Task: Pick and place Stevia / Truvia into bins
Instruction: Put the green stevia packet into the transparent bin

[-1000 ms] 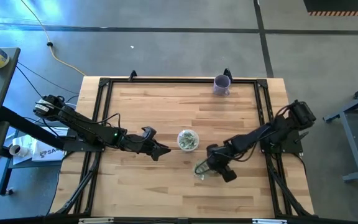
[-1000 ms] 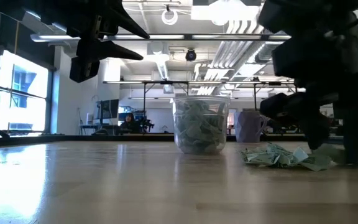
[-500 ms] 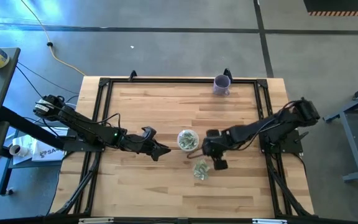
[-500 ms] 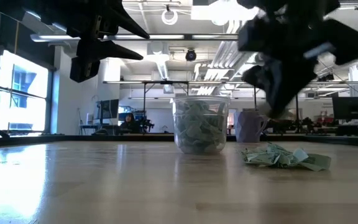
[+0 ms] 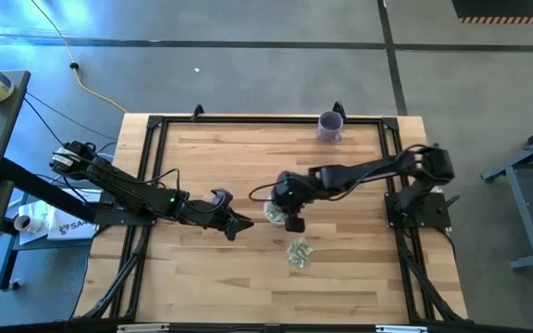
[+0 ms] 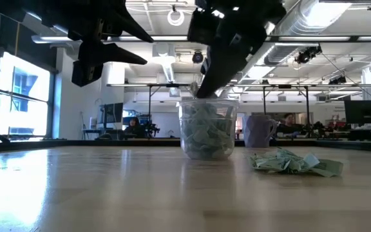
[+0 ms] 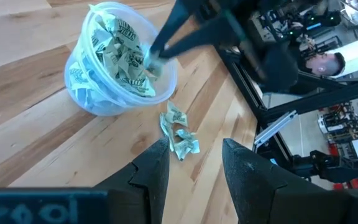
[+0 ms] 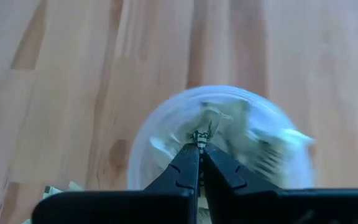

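Big wooden table [image 5: 211, 277] w/ a black frame takes up most of the high view, both arms reaching in toward the middle.

Right arm stretches across from its base at the table's right side, and the right gripper [image 5: 290, 208] sits directly over the clear cup [image 5: 277, 209] near the table centre. In the low view the gripper [image 6: 206, 87] tips down just above the cup [image 6: 206, 132] rim. Right wrist view shows its fingers [image 8: 188, 165] pressed together, pinching one small sachet [image 8: 201, 135] right at the tips — it hangs over the cup [image 8: 166, 143] opening, above the ones already inside.

Left arm comes in from the table's left side, left gripper [image 5: 232, 221] hovering near the cup on its left, well above the wood in the low view [image 6: 89, 51]. Its fingers [image 7: 151, 168] are spread apart, nothing between them.

Cup is mostly full of pale green and white sachets, crumpled up inside — clear in the left wrist view [image 7: 120, 59].

A small loose pile of sachets [image 5: 298, 252] lies on the table near the cup, toward the front edge, not touching it. Low view has the pile [image 6: 295, 162] flat on the wood beside the cup; left wrist view shows it too [image 7: 179, 134].

Smallest bit: a purple mug [image 5: 330, 126] at the far edge of the table, well apart from everything else.
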Controlling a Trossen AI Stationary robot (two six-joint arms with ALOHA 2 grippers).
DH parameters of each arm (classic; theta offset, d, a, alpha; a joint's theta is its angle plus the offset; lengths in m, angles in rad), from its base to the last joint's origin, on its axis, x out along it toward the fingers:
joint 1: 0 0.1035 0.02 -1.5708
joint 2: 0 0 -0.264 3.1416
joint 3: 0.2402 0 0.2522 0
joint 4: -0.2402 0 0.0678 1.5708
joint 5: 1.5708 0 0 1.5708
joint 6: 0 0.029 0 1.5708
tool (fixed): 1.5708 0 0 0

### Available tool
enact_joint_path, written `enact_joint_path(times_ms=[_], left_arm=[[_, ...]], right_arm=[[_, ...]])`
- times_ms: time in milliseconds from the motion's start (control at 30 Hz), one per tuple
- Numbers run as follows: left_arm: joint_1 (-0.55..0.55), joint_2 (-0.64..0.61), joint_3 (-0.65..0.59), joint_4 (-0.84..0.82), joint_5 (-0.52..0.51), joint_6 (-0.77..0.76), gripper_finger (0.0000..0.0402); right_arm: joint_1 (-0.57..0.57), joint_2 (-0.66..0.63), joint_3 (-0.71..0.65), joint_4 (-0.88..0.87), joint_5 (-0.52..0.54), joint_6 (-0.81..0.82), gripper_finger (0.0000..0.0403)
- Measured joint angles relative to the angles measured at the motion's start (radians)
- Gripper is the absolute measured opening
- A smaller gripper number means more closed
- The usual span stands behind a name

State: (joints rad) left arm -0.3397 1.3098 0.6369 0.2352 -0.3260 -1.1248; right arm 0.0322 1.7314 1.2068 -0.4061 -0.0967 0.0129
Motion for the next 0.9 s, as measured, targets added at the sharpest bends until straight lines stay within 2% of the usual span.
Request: enact_joint_path(times_ms=[167, 300, 533, 633, 767, 900], left_arm=[[0.0, 0.0, 0.0, 0.0, 0.002, -0.005, 0.0182], [0.0, 0.0, 0.0, 0.0, 0.002, -0.005, 0.0182], [0.0, 0.0, 0.0, 0.0, 0.001, -0.001, 0.0182], [0.0, 0.0, 0.0, 0.0, 0.001, -0.001, 0.0182], [0.0, 0.0, 0.0, 0.001, 0.001, 0.0, 0.0182], [0.0, 0.0, 0.0, 0.001, 0.001, -0.004, 0.0182]], right_arm=[[0.01, 0.067, 0.035, -0.033, -0.008, 0.004, 0.0007], [0.009, 0.071, 0.035, -0.076, 0.028, 0.002, 0.0024], [0.009, 0.071, 0.035, -0.062, 0.045, -0.043, 0.0087], [0.011, 0.061, 0.035, -0.069, 0.01, -0.043, 0.0116], [0.027, -0.003, 0.037, -0.038, 0.017, -0.076, 0.0147], [0.045, -0.07, 0.037, -0.116, 0.043, -0.123, 0.0171]])
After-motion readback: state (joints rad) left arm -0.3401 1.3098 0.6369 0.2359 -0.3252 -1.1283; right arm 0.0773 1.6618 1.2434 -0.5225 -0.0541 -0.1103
